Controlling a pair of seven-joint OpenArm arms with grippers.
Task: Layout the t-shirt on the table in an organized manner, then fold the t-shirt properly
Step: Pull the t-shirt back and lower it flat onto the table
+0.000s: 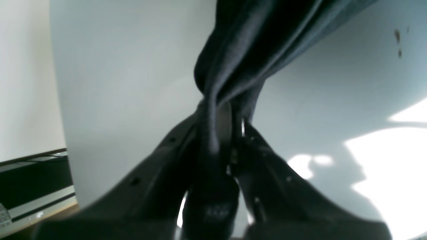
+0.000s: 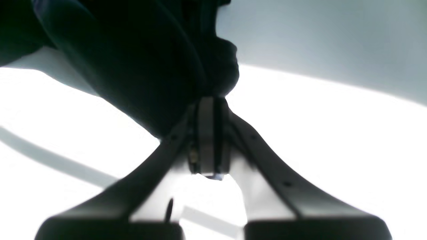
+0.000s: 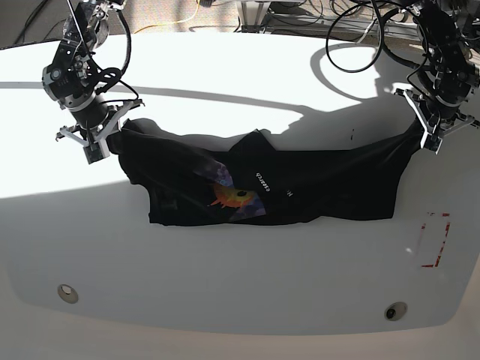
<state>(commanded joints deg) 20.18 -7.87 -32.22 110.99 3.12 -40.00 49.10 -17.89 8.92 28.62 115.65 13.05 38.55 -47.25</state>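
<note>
T-shirt (image 3: 300, 187), black, is stretched across the middle of the white worktop (image 3: 240, 277), pulled out sideways between the two arms. Its lower edge lies on the worktop, while both ends rise to the grippers. An orange-yellow print (image 3: 236, 199) with purple patches shows on the shirt left of its middle in the base view, and a short line of white lettering (image 3: 272, 184) sits just right of the print. The cloth is creased and bunched, with a raised fold above the print.

Right gripper (image 3: 101, 136), on the base view's left end of the shirt, is closed on a bunch of the cloth; the right wrist view shows its pads (image 2: 206, 133) pressed together with the dark cloth (image 2: 140, 66) gathered just beyond them. Left gripper (image 3: 427, 129), at the shirt's other end, is likewise clamped on the cloth; the left wrist view shows a twisted rope of fabric (image 1: 233, 60) running into the closed jaws.

Below the left gripper, beside the shirt's right end, a red dashed rectangle (image 3: 435, 240) is marked on the worktop. Two small metal discs (image 3: 67, 292) (image 3: 391, 312) sit near the worktop's front edge, well apart from the shirt. Cables (image 3: 360, 30) lie beyond the far edge.
</note>
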